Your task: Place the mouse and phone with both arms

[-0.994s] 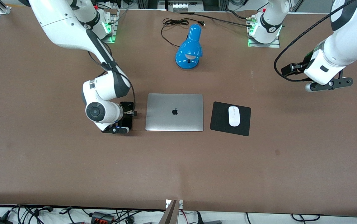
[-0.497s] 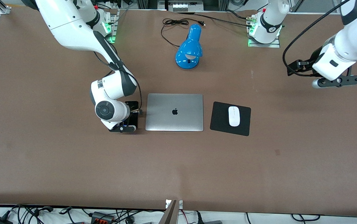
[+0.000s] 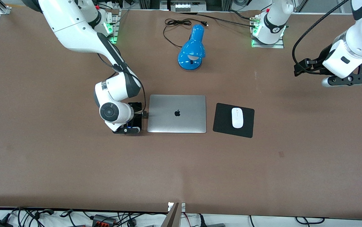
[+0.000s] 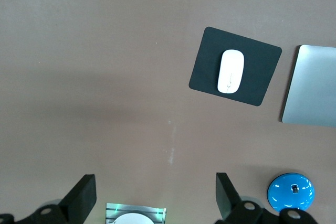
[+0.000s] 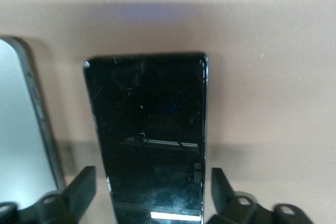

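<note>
The black phone (image 5: 149, 129) lies flat on the table beside the closed laptop (image 3: 176, 113), toward the right arm's end; in the front view only its edge (image 3: 136, 105) shows under the wrist. My right gripper (image 5: 153, 192) is low over the phone, open, with one finger on each long side and a gap at both. In the front view this gripper (image 3: 133, 119) is mostly hidden by its wrist. The white mouse (image 3: 237, 117) rests on the black mouse pad (image 3: 223, 121). My left gripper (image 3: 341, 77) is raised over bare table at the left arm's end, open and empty (image 4: 155, 198).
A blue desk lamp (image 3: 192, 47) with a black cord lies farther from the front camera than the laptop. The laptop's edge (image 5: 21, 119) runs close along the phone. The left wrist view shows the mouse (image 4: 231, 71), pad (image 4: 207, 72) and lamp (image 4: 291, 192) far below.
My right gripper and the phone under it shifted toward the laptop. My left arm drew away from the mouse pad, toward the left arm's end of the table.
</note>
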Robot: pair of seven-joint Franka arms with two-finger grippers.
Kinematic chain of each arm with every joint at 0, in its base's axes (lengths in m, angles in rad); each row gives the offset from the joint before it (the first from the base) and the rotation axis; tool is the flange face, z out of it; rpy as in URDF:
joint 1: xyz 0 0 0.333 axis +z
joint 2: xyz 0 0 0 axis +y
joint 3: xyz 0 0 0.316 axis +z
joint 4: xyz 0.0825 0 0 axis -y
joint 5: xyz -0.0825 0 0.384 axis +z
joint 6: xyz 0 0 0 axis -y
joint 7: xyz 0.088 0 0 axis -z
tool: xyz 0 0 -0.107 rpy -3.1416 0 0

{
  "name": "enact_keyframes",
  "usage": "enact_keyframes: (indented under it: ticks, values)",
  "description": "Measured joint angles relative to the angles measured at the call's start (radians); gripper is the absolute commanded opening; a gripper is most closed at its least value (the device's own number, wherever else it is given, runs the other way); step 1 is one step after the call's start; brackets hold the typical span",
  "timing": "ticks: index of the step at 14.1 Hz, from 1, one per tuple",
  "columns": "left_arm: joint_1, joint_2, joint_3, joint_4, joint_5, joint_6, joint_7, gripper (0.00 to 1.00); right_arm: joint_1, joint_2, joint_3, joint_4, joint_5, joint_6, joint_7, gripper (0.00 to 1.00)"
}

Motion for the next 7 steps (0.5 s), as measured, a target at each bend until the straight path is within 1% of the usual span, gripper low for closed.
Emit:
enact_keyframes:
  ticks: [3, 5, 7]
  values:
    - [-0.001, -0.005, 0.001, 0.007, 0.000, -0.019, 0.005, 1.00, -0.015, -0.039, -0.010, 0.063, 0.000, -0.032, 0.000, 1.00]
    - [-0.003, -0.013, 0.000, 0.017, 0.000, -0.024, 0.005, 1.00, -0.037, -0.091, -0.016, 0.122, 0.000, -0.120, -0.005, 1.00]
    - [-0.004, -0.018, 0.000, 0.018, 0.000, -0.028, 0.005, 1.00, -0.073, -0.139, -0.022, 0.195, 0.000, -0.237, -0.011, 1.00]
